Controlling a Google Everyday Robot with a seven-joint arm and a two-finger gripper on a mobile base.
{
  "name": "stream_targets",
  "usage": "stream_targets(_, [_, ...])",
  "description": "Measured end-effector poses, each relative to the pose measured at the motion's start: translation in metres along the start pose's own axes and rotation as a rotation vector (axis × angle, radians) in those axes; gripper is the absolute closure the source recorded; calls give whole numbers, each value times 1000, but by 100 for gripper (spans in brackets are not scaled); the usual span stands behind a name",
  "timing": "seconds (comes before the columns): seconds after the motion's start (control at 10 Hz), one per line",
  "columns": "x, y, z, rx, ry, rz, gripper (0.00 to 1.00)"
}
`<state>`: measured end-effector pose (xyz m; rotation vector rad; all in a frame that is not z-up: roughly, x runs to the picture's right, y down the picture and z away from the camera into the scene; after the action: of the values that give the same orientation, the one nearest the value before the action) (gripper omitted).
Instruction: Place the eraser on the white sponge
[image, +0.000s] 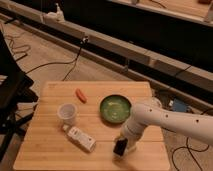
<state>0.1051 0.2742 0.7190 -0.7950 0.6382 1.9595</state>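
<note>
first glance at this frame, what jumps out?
The white arm sweeping in from the right, its gripper down at the front edge of the wooden table with the black eraser at its tip. Next, the green bowl mid-table just behind it. To the left sit a white cup, a labelled bottle lying on its side, and an orange piece further back.

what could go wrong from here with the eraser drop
1. The gripper hangs near the table's front edge, so a released eraser could bounce off onto the floor.
2. The arm hides the white sponge here, so alignment can't be checked; the eraser may land beside it.
3. The white bottle lies just left of the gripper, so a sideways swing might knock it.
</note>
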Motion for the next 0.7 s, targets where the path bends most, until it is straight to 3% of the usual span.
stream_targets(0.1, [-7,-8,4,-8,-16,22,44])
stream_targets(0.3, [-11,-14,5,-17,-34,40,28])
stream_targets(0.7, [-9,-17,5,-21,-45,46,24])
